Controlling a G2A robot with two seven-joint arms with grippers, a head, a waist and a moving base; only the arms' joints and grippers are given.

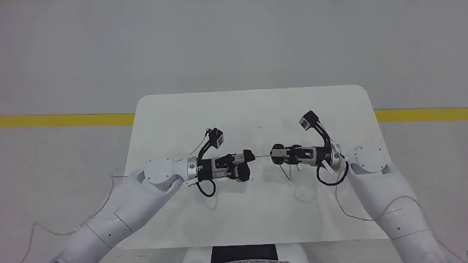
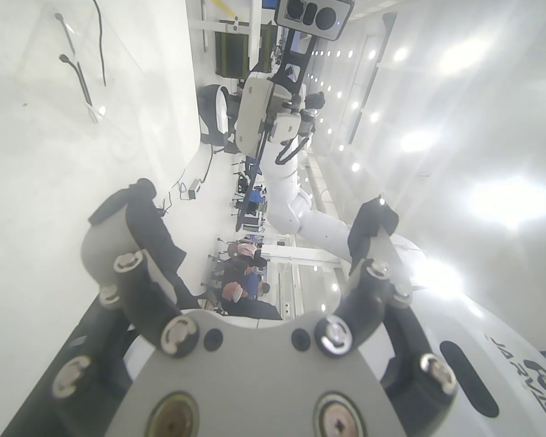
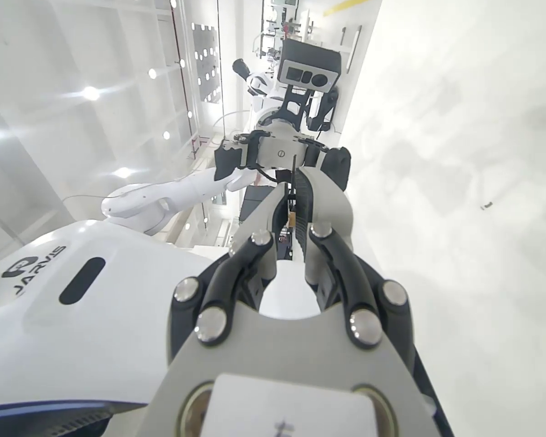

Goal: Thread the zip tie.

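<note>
My right fingers (image 3: 321, 193) are clamped on the zip tie (image 3: 294, 166), holding it in the air above the counter (image 1: 219, 117). Its long axis runs side to side, along the line between my two arms, and its free end points straight at my left fingers (image 2: 132, 215). Those are spread wide with nothing between them. The tip comes close to them; I cannot tell whether it touches. Three spare ties (image 2: 101, 38) lie flat on the counter, apart from both sets of fingers.
</note>
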